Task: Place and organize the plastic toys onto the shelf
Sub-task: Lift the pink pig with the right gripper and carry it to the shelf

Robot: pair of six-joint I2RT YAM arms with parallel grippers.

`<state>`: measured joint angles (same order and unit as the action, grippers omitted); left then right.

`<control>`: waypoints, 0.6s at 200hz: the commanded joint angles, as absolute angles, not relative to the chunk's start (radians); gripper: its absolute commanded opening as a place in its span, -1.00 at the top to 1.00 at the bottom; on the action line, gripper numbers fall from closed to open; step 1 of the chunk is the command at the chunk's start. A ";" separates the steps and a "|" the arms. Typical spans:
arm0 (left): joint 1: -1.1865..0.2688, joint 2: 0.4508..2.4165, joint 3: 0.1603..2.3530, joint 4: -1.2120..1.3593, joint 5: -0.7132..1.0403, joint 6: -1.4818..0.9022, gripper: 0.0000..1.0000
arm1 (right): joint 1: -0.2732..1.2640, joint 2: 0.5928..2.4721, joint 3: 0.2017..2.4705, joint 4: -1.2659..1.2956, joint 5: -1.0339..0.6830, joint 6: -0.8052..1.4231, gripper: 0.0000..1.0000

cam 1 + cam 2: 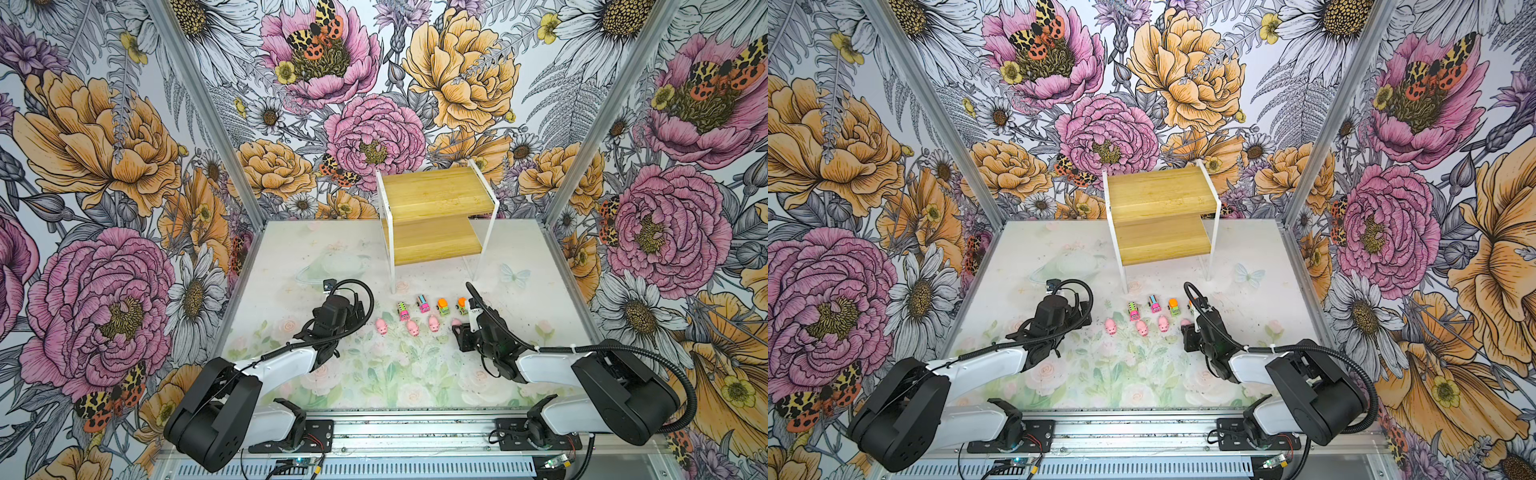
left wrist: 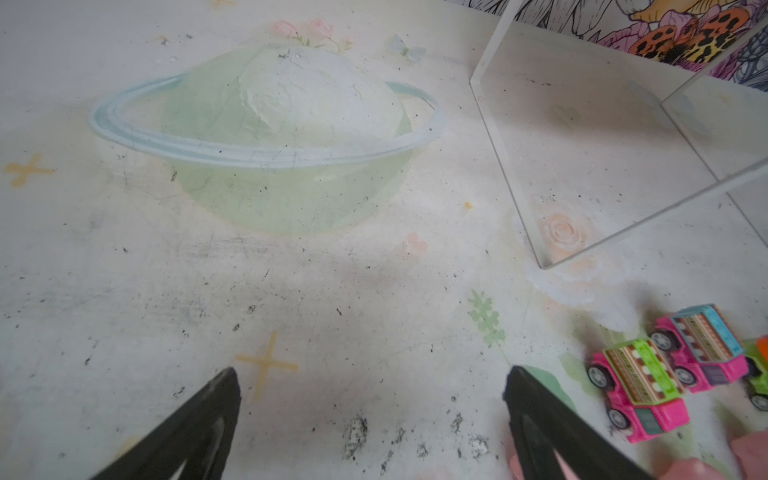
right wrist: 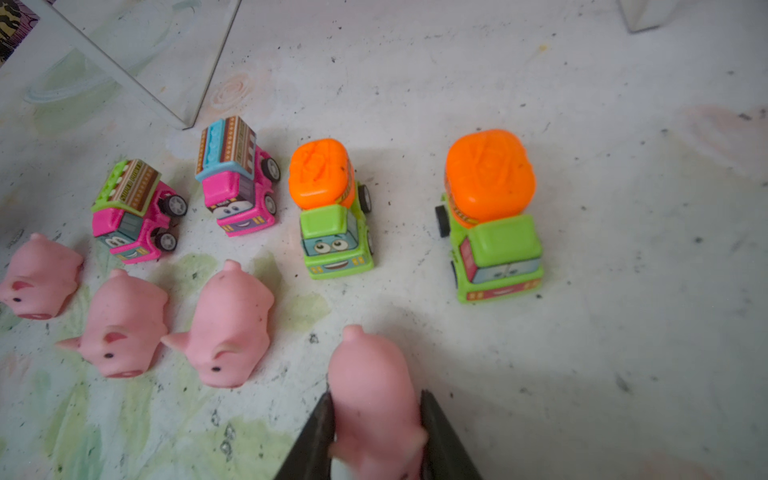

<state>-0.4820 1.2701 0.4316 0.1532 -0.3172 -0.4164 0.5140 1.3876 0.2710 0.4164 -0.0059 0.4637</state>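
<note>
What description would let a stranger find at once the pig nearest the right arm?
Find the wooden shelf at the back. In front of it stand four trucks, and nearer four pink pigs in a row. The wanted pig is at the right end, the only one pinched between the right gripper's fingers.

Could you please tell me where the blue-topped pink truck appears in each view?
In a top view: blue-topped pink truck, second from left in the truck row.
In a top view: truck, same place.
Left wrist: truck beside the landmark.
Right wrist: truck between landmark and a green truck.
Shared landmark: green-topped pink truck.
</note>
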 commanded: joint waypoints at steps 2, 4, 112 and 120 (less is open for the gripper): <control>-0.480 1.268 0.423 0.152 -0.299 -0.408 -0.97 | 0.524 1.378 0.265 0.405 0.012 0.471 0.39; -0.480 1.268 0.423 0.153 -0.299 -0.409 -0.98 | 0.524 1.378 0.264 0.405 0.012 0.470 0.39; -0.480 1.275 0.434 0.161 -0.295 -0.401 -0.98 | 0.513 1.133 0.409 0.214 0.001 0.420 0.42; -0.480 1.276 0.436 0.160 -0.295 -0.399 -0.98 | 0.499 1.130 0.444 0.198 -0.004 0.404 0.42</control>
<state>-0.4820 1.2701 0.4316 0.1535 -0.3172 -0.4160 0.5137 1.1690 0.3374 0.2459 -0.0040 0.4511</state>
